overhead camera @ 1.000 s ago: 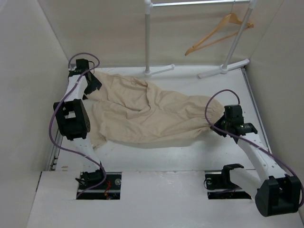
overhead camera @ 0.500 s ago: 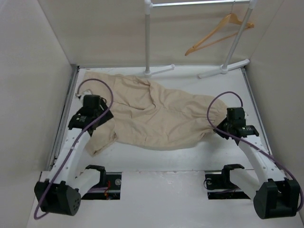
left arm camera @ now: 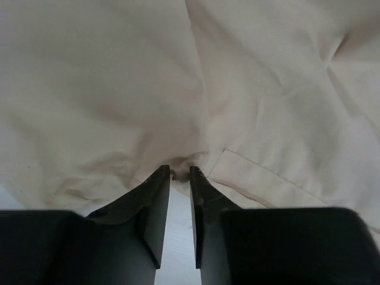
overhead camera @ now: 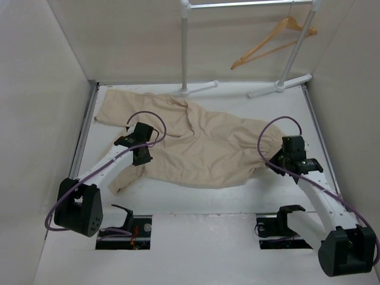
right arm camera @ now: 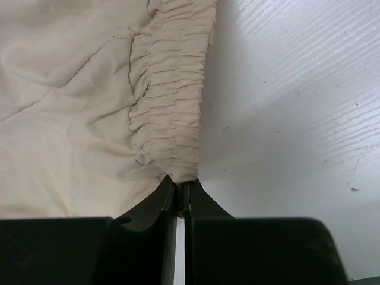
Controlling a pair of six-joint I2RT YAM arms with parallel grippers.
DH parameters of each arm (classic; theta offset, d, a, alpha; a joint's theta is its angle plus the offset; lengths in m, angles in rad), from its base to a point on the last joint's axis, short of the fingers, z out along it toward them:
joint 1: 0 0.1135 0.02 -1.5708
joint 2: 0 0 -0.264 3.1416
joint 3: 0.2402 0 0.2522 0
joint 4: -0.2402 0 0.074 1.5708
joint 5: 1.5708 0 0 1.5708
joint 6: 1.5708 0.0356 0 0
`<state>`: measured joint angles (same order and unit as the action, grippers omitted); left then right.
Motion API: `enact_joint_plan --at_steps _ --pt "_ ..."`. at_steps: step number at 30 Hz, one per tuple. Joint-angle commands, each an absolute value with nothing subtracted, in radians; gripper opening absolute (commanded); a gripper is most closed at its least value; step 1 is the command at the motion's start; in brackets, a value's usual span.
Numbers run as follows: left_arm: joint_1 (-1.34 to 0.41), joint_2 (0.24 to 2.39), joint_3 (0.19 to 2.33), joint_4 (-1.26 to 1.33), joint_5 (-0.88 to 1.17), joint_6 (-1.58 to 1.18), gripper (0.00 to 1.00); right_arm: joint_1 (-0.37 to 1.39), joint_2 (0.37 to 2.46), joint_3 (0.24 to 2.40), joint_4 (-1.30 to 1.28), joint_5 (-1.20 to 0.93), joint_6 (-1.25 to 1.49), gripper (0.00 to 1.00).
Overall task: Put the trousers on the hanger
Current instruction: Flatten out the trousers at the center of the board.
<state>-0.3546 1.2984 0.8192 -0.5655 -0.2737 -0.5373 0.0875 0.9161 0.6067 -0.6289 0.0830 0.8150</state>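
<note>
Trousers (overhead camera: 196, 142) spread crumpled on the table (overhead camera: 237, 101), just in front of the feet of the white rack (overhead camera: 184, 47), with the legs trailing out to the left of the rack's left pole. Gathered waistband (right arm camera: 172, 107) at the far right end of the cloth, in front of the rack's right pole and nearer the arm bases than its foot.

Hanger (overhead camera: 273, 40) up on the rack's top bar by its hook, close against the right pole, tilted down to the left, well apart from the cloth below.

Left gripper (left arm camera: 180, 173) low over the cloth, in front of the rack and a little left of its left pole. Jaws almost together, only a thin slit between them, tips set against a small pucker of fabric beside a pocket flap. Possibly nipping that pucker, though hard to tell from the wrist view whether any cloth sits inside the slit.

Right gripper (right arm camera: 180, 181) in front of the rack's right pole, at the waistband's edge. Jaws pressed closed, the end of the elastic gather caught between the tips, bare table to the right of it.
</note>
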Motion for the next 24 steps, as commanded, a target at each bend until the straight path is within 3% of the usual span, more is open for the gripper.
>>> enact_joint_plan --at_steps 1,9,12,20,23,24 --pt "-0.309 1.246 0.842 -0.563 -0.322 -0.514 0.13 0.088 0.899 0.617 -0.624 0.103 0.81 0.0" --pt "-0.012 1.138 0.938 -0.624 -0.291 -0.408 0.05 0.059 0.879 0.629 -0.629 0.094 0.801 0.0" --pt "0.119 1.242 1.076 -0.595 -0.284 -0.376 0.05 0.058 0.885 0.634 -0.637 0.094 0.799 0.0" --pt "0.237 1.59 1.488 -0.603 -0.38 -0.431 0.05 0.036 0.835 0.647 -0.687 0.106 0.793 0.0" --pt "0.287 1.741 1.656 -0.667 -0.434 -0.429 0.11 0.027 0.825 0.663 -0.703 0.106 0.792 0.0" --pt "0.304 1.782 1.707 -0.689 -0.419 -0.422 0.19 0.024 0.824 0.667 -0.703 0.107 0.792 0.0"
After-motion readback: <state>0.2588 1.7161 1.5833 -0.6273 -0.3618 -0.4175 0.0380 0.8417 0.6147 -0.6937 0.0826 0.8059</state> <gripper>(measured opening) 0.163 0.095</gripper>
